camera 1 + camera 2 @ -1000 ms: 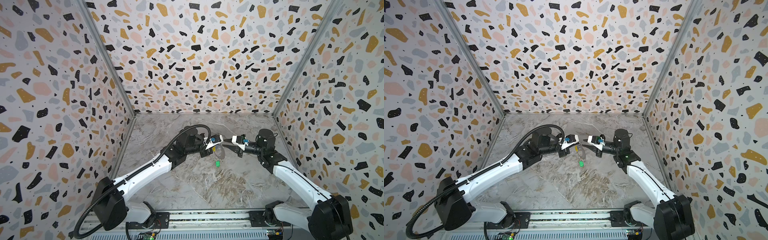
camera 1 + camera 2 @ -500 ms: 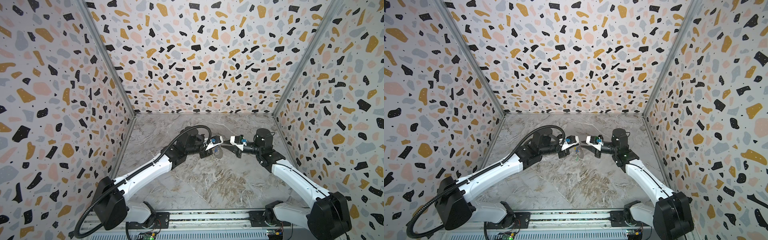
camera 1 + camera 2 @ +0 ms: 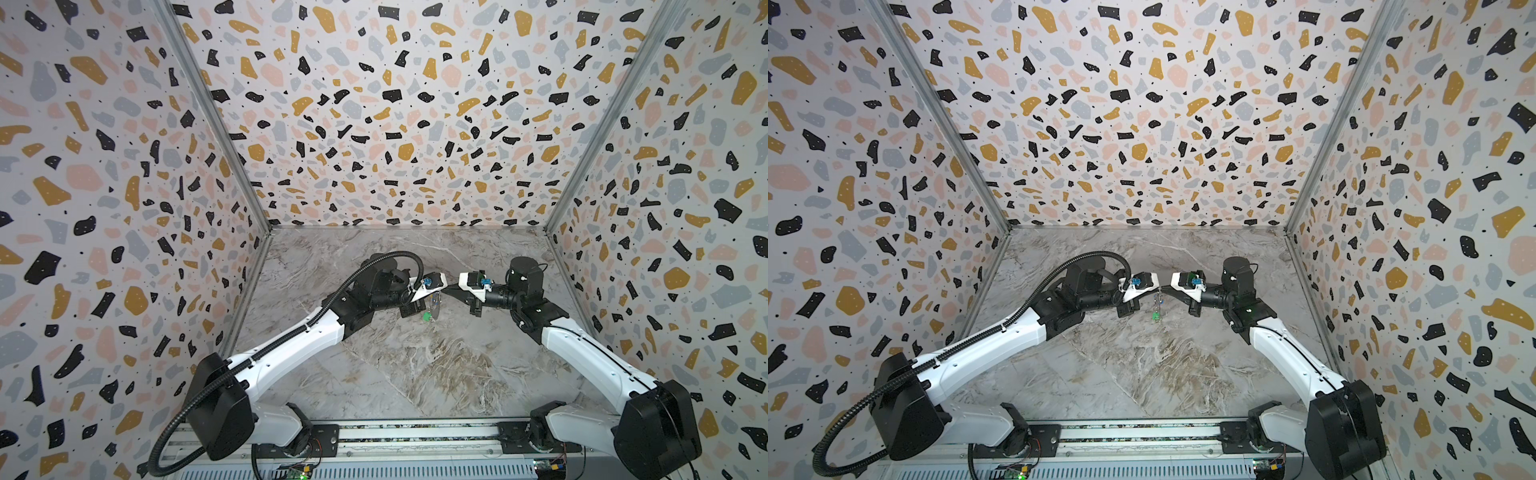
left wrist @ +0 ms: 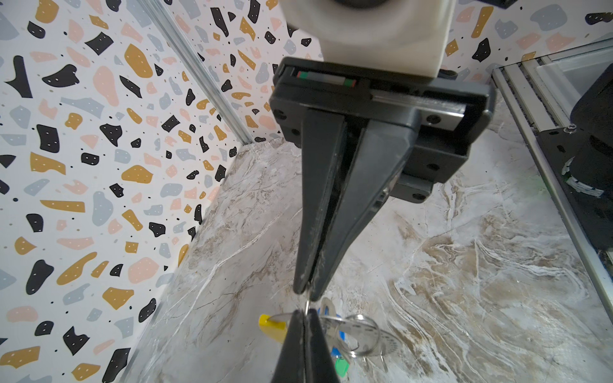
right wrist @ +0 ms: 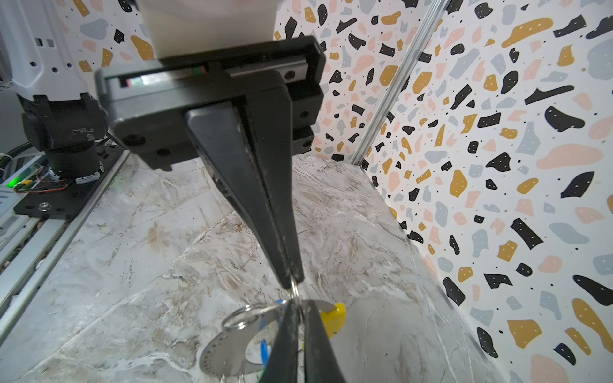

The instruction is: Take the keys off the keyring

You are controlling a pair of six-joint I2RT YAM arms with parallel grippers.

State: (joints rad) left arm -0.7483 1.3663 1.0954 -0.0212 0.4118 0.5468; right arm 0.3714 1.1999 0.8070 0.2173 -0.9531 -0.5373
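While the worktop (image 3: 415,374) lies bare under them, the two pincers meet nose to nose mid-frame in both top views, and the keyring (image 4: 308,302) hangs in the air between them.

Left pincer (image 4: 306,291) is clamped tight, with the ring's thin wire coming out of its tips. Right pincer (image 5: 292,282) is closed to a sliver with wire right at its tips. I read that as nipping the same ring, just beside the left's grip.

Steel disc (image 5: 232,351) and small split ring (image 5: 242,316) dangle with the keys (image 3: 1157,308). Yellow sleeve (image 4: 272,326) sits to one side of both grips, lower centre of the left wrist frame. Green tag (image 3: 426,317) hangs lowest. Blue tag (image 4: 335,351) is half hidden behind the right tips.

Risks, my read:
- Two tip grips nearly touching on thin round wire give little leverage to open it.
- Wire could roll or pop out of either pinch, and then everything swings or drops.
- Pulling apart too hard would bend the ring.
- Disc and split ring crowd the keys and could snag one sliding round.
- Can't tell where the ring's opening is.
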